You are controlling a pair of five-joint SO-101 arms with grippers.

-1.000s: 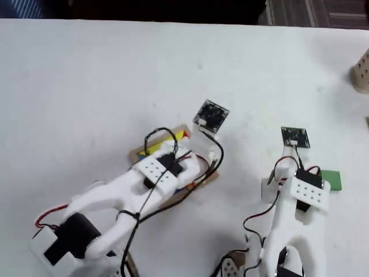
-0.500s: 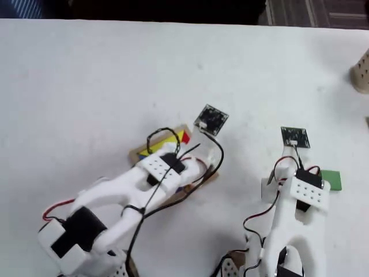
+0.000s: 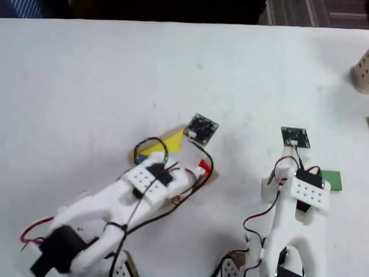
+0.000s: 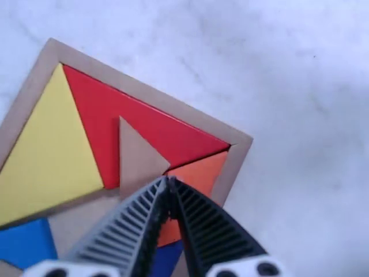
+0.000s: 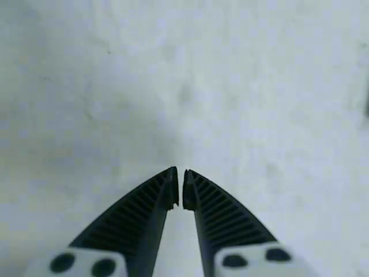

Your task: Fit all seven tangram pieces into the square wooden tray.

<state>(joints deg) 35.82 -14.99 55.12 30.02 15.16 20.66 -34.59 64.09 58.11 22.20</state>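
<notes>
The left gripper (image 4: pixel 170 183) has its fingers pressed together with nothing between them. Its tips hang over the square wooden tray (image 4: pixel 237 151), just above the orange piece (image 4: pixel 199 172). The red triangle (image 4: pixel 167 135) and yellow triangle (image 4: pixel 49 156) lie ahead of them, touching along one edge. The right gripper (image 5: pixel 179 173) is likewise closed and empty over the white table (image 5: pixel 230 86). A green piece (image 3: pixel 332 180) lies just beside that arm's wrist.

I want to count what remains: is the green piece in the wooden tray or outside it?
Outside. The green piece lies on the white table beside the right arm, well apart from the tray.
</notes>
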